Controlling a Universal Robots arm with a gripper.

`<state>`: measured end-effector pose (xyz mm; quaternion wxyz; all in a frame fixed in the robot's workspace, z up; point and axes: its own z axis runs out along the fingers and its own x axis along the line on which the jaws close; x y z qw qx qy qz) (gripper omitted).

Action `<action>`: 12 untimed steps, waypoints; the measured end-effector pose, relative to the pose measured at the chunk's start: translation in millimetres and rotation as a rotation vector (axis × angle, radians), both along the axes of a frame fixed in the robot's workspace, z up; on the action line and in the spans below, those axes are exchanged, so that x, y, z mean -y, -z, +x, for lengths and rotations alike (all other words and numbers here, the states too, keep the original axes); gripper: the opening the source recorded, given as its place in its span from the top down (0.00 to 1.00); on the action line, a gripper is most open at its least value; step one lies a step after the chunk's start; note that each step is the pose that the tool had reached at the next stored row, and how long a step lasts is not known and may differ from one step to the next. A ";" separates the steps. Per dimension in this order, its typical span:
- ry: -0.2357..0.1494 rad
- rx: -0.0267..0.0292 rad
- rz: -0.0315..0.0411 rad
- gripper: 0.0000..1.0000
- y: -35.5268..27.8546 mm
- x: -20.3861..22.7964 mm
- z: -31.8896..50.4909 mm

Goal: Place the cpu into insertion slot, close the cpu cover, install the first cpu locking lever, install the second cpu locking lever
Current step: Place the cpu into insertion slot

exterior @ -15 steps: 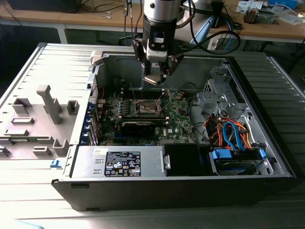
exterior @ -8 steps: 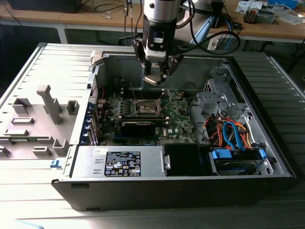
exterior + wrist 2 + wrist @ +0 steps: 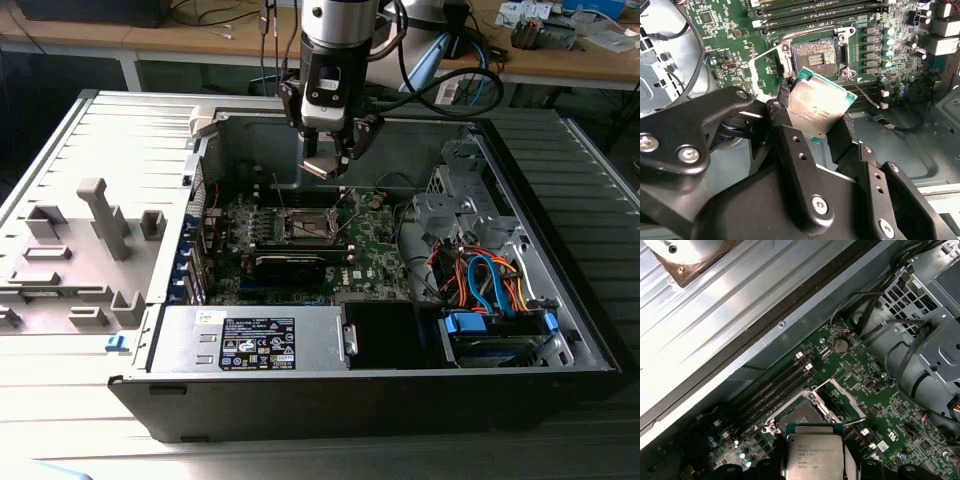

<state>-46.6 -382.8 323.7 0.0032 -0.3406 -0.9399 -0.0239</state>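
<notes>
My gripper [image 3: 330, 165] is clamped on the cpu [image 3: 317, 167], and I hold it in the air above the insertion slot [image 3: 308, 226], apart from it. In the second wrist view the cpu [image 3: 817, 107] sits tilted between my two black fingers [image 3: 783, 107], with its grey metal top toward the camera. One green corner stands free on the side nearest the insertion slot [image 3: 820, 56]. The edges under my fingers are hidden. In the first wrist view the cpu [image 3: 815, 455] is cut off by the border of the picture, so I see only part of it.

The insertion slot [image 3: 800, 417] lies uncovered, a dark square inside its silver frame. The cpu cover [image 3: 762, 70] is swung open just beside the slot, and my finger hides one part of it. In the first wrist view the cpu cover [image 3: 842, 400] shows as a thin silver frame next to the slot. Near it thin wire levers [image 3: 856, 422] stand up, but I cannot tell where they end.

In the exterior view the slot is small on the green motherboard [image 3: 380, 250] inside the open computer case [image 3: 400, 405], and the cover there is hard to make out
</notes>
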 end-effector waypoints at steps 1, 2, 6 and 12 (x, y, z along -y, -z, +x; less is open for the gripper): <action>0.006 0.0000 0.0000 0.45 0.1 0.0 0.0; 0.010 0.0000 0.0000 0.45 0.1 0.0 0.0; 0.022 0.0000 0.0000 0.45 0.2 0.0 0.0; 0.034 0.0000 0.0000 0.45 0.4 0.0 0.2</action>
